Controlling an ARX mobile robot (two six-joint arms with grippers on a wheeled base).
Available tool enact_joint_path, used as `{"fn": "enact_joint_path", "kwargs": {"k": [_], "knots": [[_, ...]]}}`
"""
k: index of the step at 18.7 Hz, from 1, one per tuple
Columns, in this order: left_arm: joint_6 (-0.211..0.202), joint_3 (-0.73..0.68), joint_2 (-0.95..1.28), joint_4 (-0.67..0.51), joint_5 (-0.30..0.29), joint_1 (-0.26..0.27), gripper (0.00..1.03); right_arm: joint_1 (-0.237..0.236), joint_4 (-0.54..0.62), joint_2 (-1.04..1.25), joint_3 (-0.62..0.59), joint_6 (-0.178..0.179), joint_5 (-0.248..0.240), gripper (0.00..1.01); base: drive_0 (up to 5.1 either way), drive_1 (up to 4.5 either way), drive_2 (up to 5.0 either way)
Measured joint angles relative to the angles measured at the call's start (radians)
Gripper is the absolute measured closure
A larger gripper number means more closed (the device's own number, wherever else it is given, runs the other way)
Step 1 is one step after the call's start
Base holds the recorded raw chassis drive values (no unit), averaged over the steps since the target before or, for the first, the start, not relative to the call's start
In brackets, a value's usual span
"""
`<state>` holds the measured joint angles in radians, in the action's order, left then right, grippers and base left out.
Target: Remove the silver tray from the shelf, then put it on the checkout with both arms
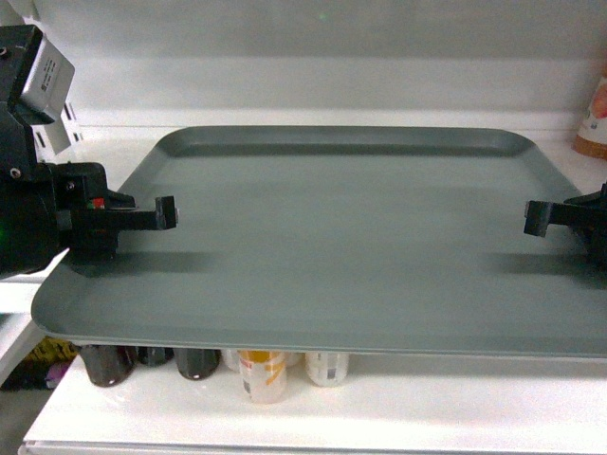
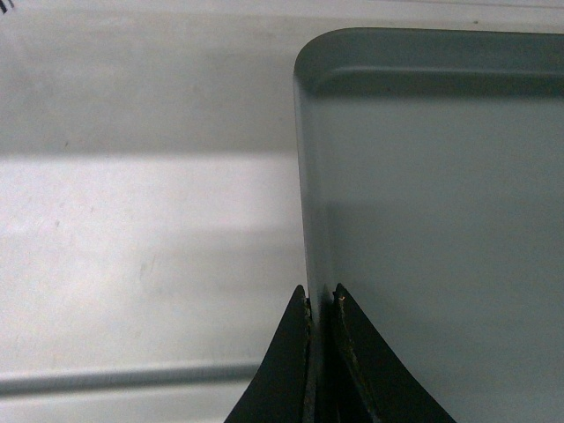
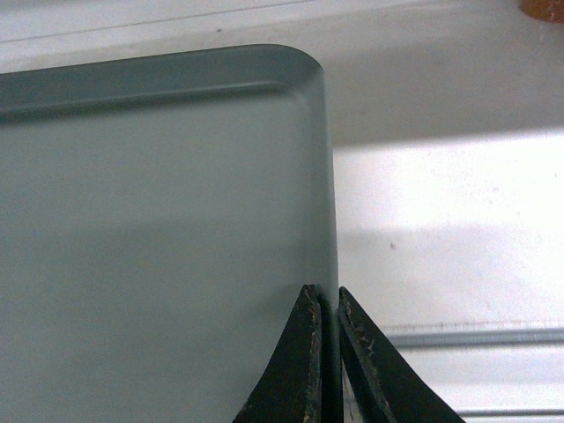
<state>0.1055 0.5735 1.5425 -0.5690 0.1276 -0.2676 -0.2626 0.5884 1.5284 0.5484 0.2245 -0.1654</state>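
Observation:
The silver tray fills most of the head view, a dull grey rectangle with rounded corners, held level above the white shelf. My left gripper is shut on its left rim; the left wrist view shows the rim pinched between both black fingers. My right gripper is shut on the right rim, and the right wrist view shows that rim clamped between its fingers. The tray is empty. The checkout is out of view.
Below the tray's front edge stand several bottles and jars on a lower white shelf board. An orange-and-white container stands at the back right. The pale back panel rises behind the tray.

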Motion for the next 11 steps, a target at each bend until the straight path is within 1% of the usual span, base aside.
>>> {"fn": "enact_joint_path", "kwargs": {"k": [11], "knots": [[0.0,-0.002,0.0,0.002,0.003,0.0,0.99,-0.001,0.0,0.0,-0.001,0.0,-0.001,0.98,0.1,-4.14,4.3]]}}
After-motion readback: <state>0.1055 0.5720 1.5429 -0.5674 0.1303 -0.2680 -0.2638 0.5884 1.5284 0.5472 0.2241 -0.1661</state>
